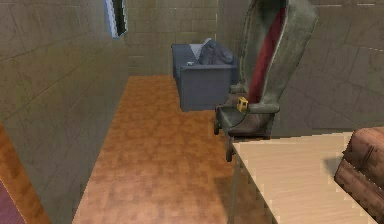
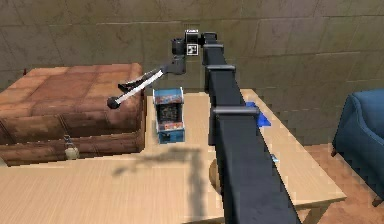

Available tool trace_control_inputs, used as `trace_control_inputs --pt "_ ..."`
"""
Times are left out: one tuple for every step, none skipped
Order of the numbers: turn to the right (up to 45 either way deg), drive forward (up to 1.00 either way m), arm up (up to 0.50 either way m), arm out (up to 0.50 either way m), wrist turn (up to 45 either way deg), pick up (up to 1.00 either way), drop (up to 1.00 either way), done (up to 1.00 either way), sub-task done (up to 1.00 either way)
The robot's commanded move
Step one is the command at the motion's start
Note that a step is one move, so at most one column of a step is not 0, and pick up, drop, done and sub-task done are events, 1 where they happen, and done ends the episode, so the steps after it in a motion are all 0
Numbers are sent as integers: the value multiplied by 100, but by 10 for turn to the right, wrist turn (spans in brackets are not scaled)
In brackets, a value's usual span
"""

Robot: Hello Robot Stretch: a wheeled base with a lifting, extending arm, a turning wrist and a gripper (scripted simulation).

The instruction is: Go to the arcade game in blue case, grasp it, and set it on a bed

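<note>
Arcade game (image 2: 167, 116) stands upright near the far edge of the worktop (image 2: 90, 190); probably rigid, light, tippy: take its blue sides. Pincer (image 2: 120, 97) state cannot be told.

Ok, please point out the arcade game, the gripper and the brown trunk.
arcade game (image 2: 168, 115), arm side view, front of its blue case.
gripper (image 2: 116, 99), arm side view, midway between its fingertips.
brown trunk (image 2: 60, 95), arm side view, middle of its top.

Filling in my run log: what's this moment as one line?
phase: grasp | arcade game: upright on table, by brown trunk | gripper: near game, hold cannot tell | placement: not done
</note>
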Motion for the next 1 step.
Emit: trace_control_inputs --pt "0 0 0 0 450 0 0 0 0"
